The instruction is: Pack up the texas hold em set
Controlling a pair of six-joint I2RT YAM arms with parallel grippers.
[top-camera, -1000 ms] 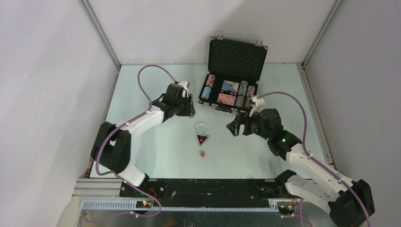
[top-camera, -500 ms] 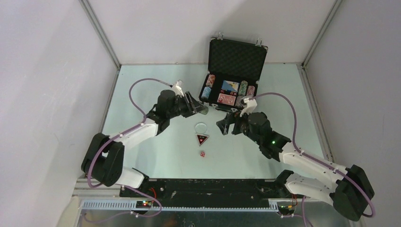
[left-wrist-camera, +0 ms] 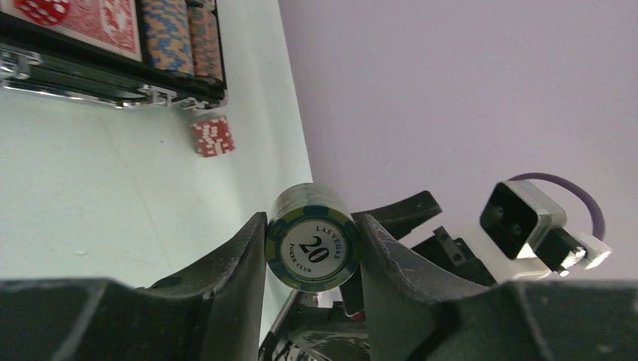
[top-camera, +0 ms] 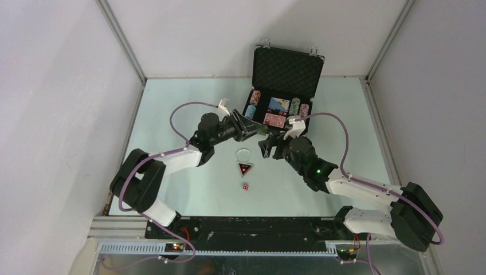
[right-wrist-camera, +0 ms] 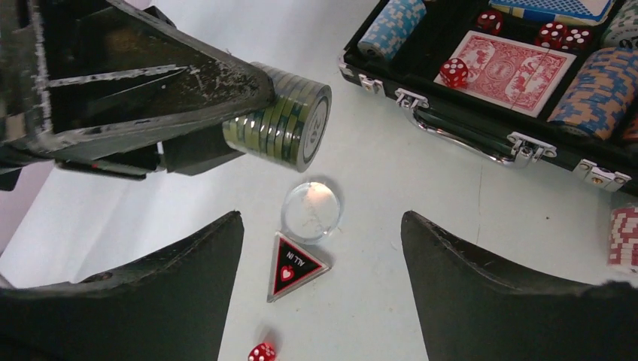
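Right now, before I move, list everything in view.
table: one, pale green
case: one, black, open, far middle
chip stacks: at least four, striped, in case
decks: two, red and blue, case centre
dice: five, red, four in case, one on table
red chips: one stack, beside case front
clear token: one, round, table centre
triangle token: one, black-red, next to clear token
green chips: one stack, in left gripper
left gripper: one, black, shut on green chips
right gripper: one, black, open over tokens
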